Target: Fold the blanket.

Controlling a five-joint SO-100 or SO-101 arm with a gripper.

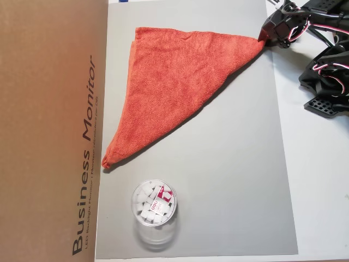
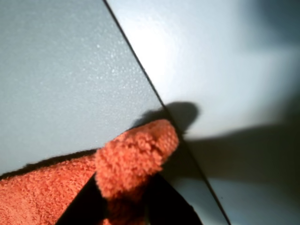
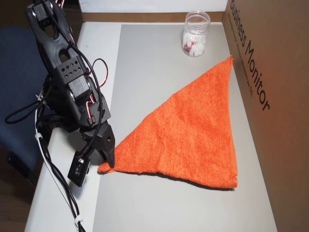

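In the wrist view the towel [image 2: 42,194] runs off the lower left edge, and only two dark fingers [image 2: 166,204] show at the bottom. The gripper [image 3: 110,162] is closed on one pointed corner of the towel, which lies folded into a triangle on the grey mat [image 3: 145,63]. That corner sits right at the mat's edge, beside the white table [image 2: 225,61]. Bare mat lies open beside the gripper. The clear jar [image 3: 195,34] stands far off, past the towel, near the cardboard box [image 3: 275,96].
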